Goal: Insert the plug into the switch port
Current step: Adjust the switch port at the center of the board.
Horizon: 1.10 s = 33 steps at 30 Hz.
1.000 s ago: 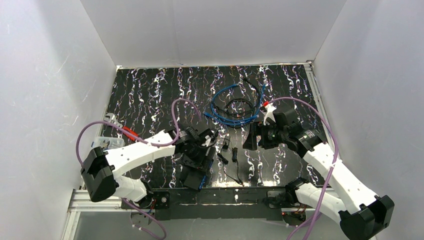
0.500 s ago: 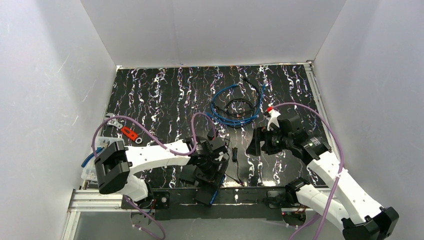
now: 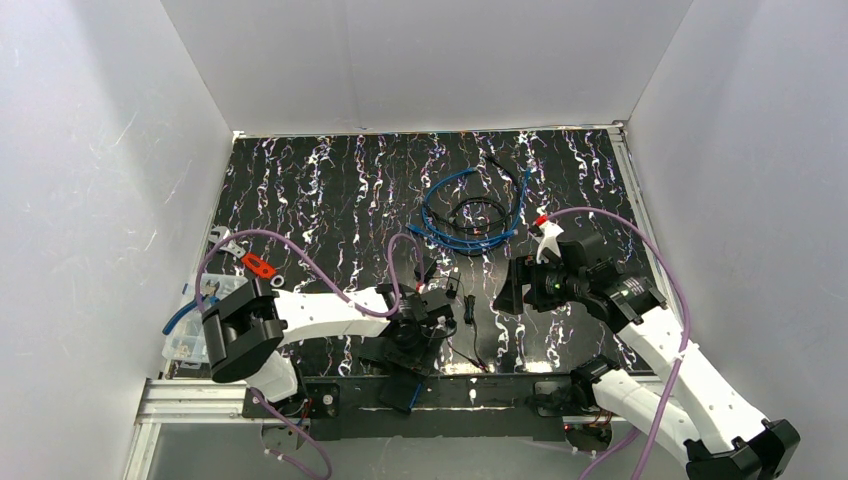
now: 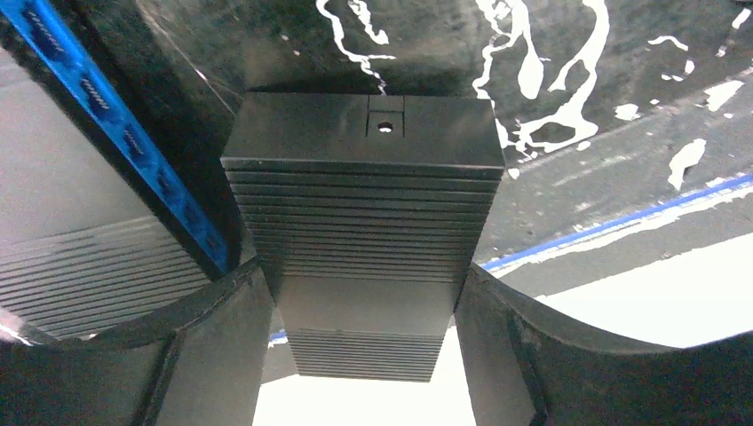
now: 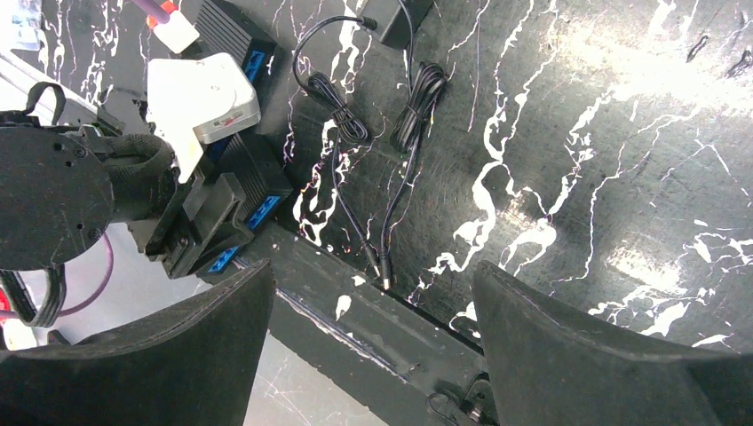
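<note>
The left gripper (image 4: 364, 297) is clenched on the black switch (image 4: 364, 169), with its fingers against both ribbed sides. The plug (image 5: 385, 277) lies on the worktop (image 5: 622, 177) near the switch, to its right. Further right of the switch, the right gripper (image 3: 507, 285) hangs wide open and holds nothing.

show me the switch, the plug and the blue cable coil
switch (image 4: 364, 191), left wrist view, on the ribbed black casing
plug (image 5: 385, 277), right wrist view, on the tip at the thin black lead's free end
blue cable coil (image 3: 450, 240), top external view, on the coil's near strands
</note>
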{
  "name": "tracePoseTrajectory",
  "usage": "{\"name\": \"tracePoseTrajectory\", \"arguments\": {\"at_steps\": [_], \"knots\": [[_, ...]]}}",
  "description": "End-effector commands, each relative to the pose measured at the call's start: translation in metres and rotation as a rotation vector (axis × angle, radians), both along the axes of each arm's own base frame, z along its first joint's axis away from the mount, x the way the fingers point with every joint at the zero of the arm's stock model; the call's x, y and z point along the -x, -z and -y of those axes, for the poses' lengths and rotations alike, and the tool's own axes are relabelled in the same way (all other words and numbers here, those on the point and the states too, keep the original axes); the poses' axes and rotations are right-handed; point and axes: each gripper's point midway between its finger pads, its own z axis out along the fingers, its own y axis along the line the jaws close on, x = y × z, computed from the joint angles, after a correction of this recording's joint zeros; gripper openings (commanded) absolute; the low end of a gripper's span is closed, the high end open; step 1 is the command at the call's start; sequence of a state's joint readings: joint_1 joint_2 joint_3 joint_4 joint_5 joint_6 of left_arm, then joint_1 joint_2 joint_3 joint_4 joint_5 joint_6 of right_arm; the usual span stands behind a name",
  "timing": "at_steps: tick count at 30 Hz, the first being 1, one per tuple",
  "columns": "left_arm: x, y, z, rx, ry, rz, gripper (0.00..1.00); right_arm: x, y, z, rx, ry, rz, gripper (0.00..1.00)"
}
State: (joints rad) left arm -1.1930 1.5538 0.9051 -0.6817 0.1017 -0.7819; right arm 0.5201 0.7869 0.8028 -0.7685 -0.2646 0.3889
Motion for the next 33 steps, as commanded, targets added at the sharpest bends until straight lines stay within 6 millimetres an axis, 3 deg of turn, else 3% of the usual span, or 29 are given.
{"name": "tracePoseTrajectory", "arguments": {"at_steps": [1,4,18,33], "knots": [[-0.015,0.004,-0.019,-0.086,0.022,0.061,0.00,-0.002,-0.005,-0.006,-0.017,-0.017,0.002,0.87],[-0.019,0.010,-0.030,-0.113,0.012,0.051,0.00,-0.004,-0.003,-0.010,-0.027,-0.021,-0.008,0.87],[-0.071,0.012,-0.062,-0.198,0.011,0.075,0.00,-0.016,0.005,-0.021,-0.035,-0.024,-0.034,0.87],[-0.155,0.017,-0.076,-0.368,0.152,0.169,0.00,-0.027,0.012,-0.029,-0.020,-0.031,-0.063,0.87]]}}
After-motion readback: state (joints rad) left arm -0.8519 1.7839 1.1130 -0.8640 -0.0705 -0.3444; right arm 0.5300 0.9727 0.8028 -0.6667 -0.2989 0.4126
